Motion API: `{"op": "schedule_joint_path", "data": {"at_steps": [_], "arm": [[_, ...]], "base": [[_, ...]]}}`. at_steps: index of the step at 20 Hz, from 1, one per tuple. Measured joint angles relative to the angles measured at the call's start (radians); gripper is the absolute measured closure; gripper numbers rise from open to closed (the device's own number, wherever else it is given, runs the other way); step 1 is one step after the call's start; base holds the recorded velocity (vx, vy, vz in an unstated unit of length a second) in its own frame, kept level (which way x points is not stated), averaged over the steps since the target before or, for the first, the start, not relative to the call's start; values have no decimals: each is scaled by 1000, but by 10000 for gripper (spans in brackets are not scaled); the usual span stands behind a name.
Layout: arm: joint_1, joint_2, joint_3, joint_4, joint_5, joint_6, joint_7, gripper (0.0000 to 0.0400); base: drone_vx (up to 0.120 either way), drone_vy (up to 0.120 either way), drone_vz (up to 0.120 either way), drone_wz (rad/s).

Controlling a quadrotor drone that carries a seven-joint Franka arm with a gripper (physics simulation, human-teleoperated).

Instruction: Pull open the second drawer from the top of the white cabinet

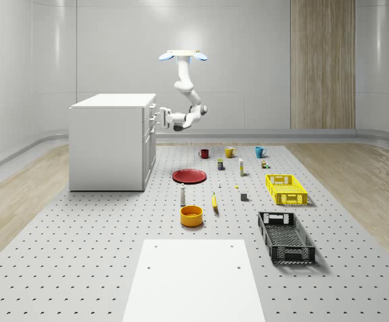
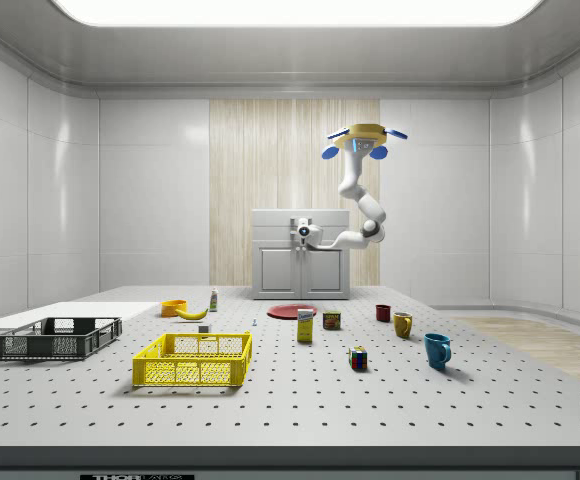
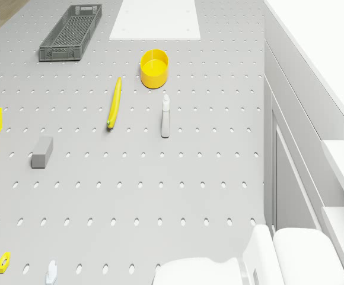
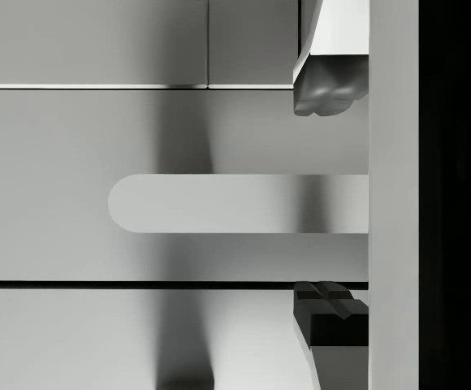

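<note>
Two fingertips (image 4: 325, 85) stood wide apart, straddling the handle (image 4: 235, 203) at twelve and six o'clock (nothing gripped). Hovering beside the white cabinet (image 1: 110, 144), the drone (image 1: 182, 56) hadn't pulled the drawer open yet.

Drone (image 1: 182, 55) hovers beside the cabinet (image 1: 110, 141); end effector (image 4: 325, 195) at its drawer handle (image 4: 235, 203) (fingers straddling it).

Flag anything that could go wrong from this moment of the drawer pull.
1. The open gripper only straddles the handle, so the fingers may slip off when pulling before they close.
2. The drone hovers beside the cabinet with the arm stretched sideways; pulling could tug the drone toward it.
</note>
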Motion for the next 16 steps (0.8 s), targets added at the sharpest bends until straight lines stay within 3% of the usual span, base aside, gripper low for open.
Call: {"op": "schedule_joint_path", "data": {"at_steps": [16], "arm": [[-56,37,57,13,51,-28,-13,100]], "base": [[0,0,0,0]]}}
